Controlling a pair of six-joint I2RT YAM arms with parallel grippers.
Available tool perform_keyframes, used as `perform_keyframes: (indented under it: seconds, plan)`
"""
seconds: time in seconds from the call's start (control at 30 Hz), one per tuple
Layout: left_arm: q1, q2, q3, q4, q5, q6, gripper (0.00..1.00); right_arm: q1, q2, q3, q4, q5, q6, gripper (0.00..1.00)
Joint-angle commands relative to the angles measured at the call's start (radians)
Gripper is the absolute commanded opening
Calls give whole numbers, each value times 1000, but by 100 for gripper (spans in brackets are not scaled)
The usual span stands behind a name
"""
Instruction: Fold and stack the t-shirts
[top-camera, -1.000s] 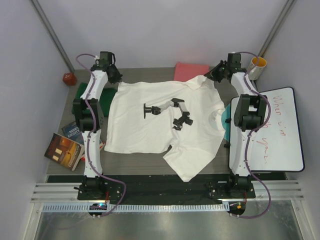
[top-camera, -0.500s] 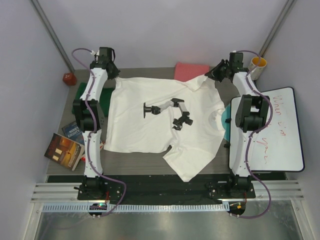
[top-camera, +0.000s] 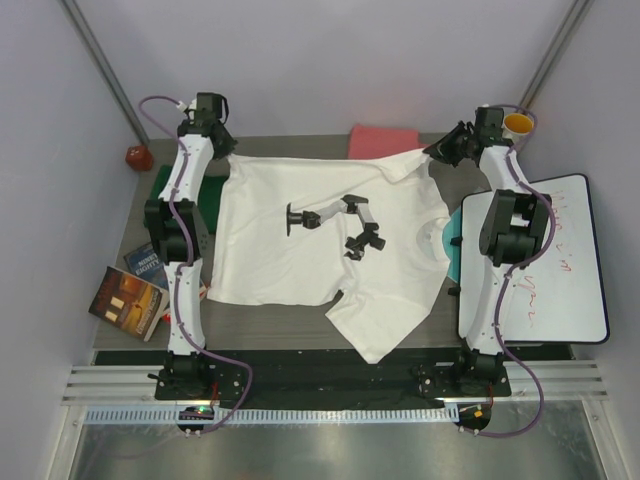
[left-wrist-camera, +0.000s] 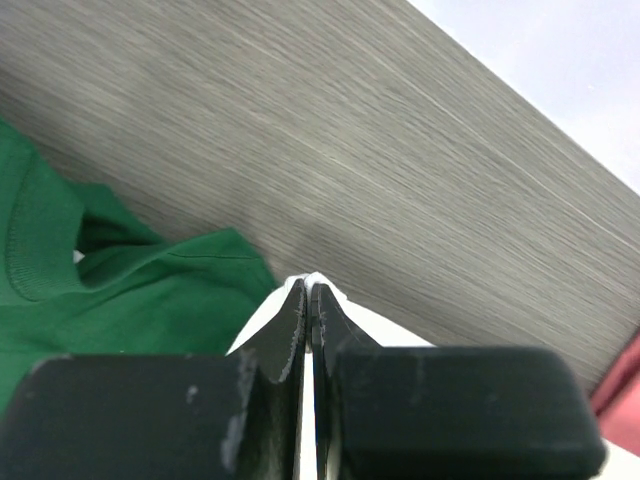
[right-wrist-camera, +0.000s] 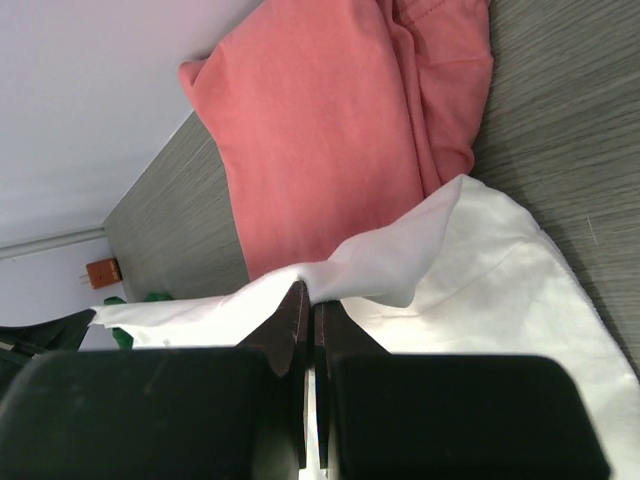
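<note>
I've got the white t-shirt (top-camera: 300, 250) spread across mid-table, lifted slightly at its two far corners. The whiteboard (top-camera: 575, 300) on the right carries red handwriting, possibly "you", but it's too scrawled to read. The coral-pink t-shirt (top-camera: 380, 140) lies behind the white one and the dark green t-shirt (top-camera: 160, 185) just beside its left edge. The books (top-camera: 128, 290) sit near-left, titles too small to read. The left gripper (left-wrist-camera: 308, 290) has its jaws clamped on the far-left corner, and the right gripper (right-wrist-camera: 308, 295) is clamped on the far-right corner.

white t-shirt (top-camera: 270, 260) | green t-shirt (left-wrist-camera: 100, 300) | coral-pink t-shirt (right-wrist-camera: 320, 130) | grey table (left-wrist-camera: 350, 130)
</note>
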Motion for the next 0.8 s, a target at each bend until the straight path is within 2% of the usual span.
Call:
perform_keyframes:
  seconds: [0.0, 0.3, 0.77]
  plan:
    - [8, -45, 46, 35, 52, -24, 0, -4, -71, 10, 18, -40, 7, 1]
    - [-46, -70, 0, 81, 161, -36, 3, -4, -90, -14, 52, -80, 44, 1]
    - [-45, -143, -67, 36, 79, -4, 2, -21, -162, -117, 54, -103, 37, 1]
